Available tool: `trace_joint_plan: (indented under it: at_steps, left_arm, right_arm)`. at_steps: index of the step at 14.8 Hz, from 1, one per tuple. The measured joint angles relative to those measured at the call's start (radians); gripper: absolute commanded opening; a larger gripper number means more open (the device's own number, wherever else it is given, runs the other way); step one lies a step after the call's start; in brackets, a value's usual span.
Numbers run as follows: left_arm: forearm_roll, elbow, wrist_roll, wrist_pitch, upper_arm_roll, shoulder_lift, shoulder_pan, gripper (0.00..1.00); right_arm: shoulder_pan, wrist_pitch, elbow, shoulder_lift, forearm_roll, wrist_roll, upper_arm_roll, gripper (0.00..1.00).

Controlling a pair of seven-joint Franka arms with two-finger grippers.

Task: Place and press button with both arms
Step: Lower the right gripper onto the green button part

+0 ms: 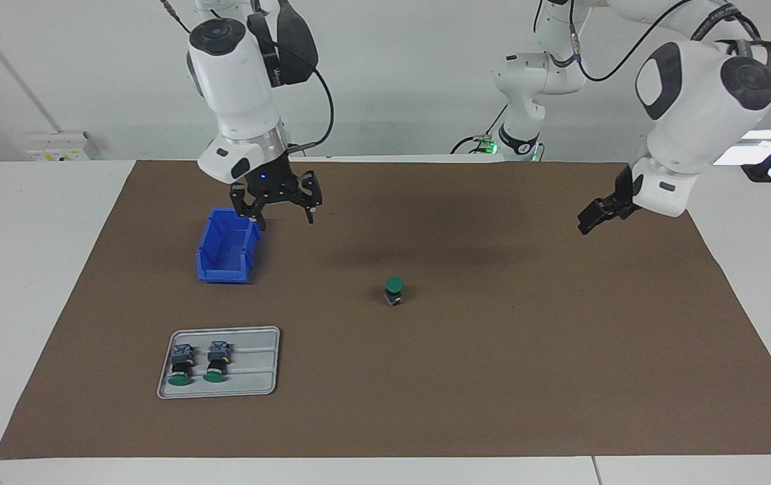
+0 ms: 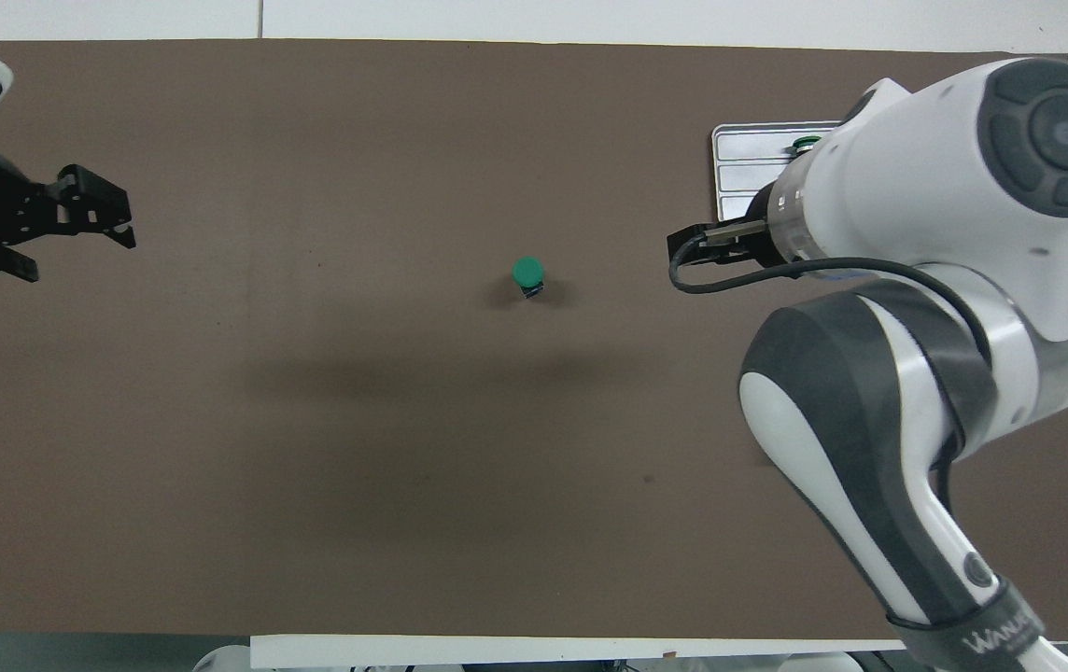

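Already I see the button upright mid-mat; left gripper and right gripper both wide, empty; pressing remains.

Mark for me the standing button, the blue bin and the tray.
standing button (image 1: pixel 394 283): facing view, on its green cap.
blue bin (image 1: pixel 213 268): facing view, on its outer wall toward the tray.
tray (image 1: pixel 257 360): facing view, on a bare part of its floor beside the two lying buttons.

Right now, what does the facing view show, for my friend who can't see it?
A green button stands upright mid-mat, alone. The open right gripper hangs over a blue bin; the open left gripper hangs over the mat's other end. Two more buttons lie in a grey tray.
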Motion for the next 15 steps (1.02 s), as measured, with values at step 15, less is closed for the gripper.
trace_joint_plan:
  at_steps: [15]
  left_arm:
    - [0.031, -0.12, 0.253, 0.008, -0.024, -0.096, 0.034, 1.0]
  right_arm:
    - [0.001, 0.245, 0.049, 0.316, 0.005, 0.107, 0.144, 0.97]
